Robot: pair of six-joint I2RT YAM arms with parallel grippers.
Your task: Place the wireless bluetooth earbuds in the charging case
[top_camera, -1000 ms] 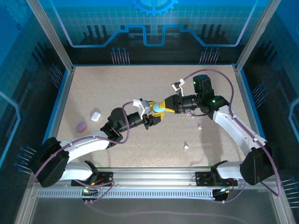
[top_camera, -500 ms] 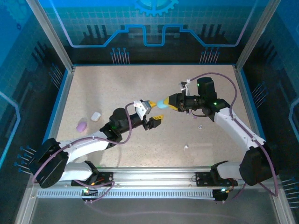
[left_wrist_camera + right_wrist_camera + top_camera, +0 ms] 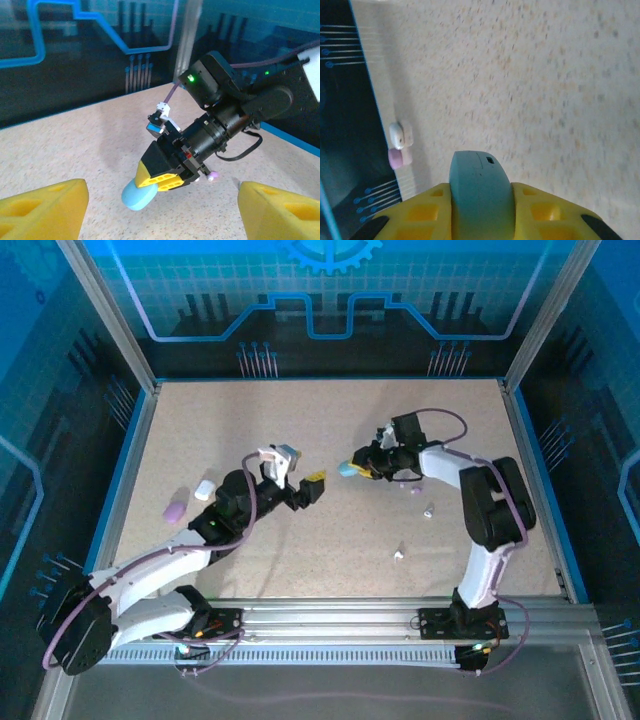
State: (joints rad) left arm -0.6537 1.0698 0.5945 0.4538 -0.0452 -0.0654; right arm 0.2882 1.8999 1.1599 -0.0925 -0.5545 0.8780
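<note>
Leftward, white case (image 3: 205,489) lies beside purple case (image 3: 174,510), far from earbuds (image 3: 398,555)

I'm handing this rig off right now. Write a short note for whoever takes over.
Grippers: left gripper open and empty, facing the right one over mid-table. Right gripper shut on the blue case.
Things: white case and purple case lie close together on the table at its left side. Loose near the right arm: two purple buds, a white bud, a second white bud.
Done: blue case picked up.
Left: no bud is seated yet; all four need picking up and inserting.
</note>
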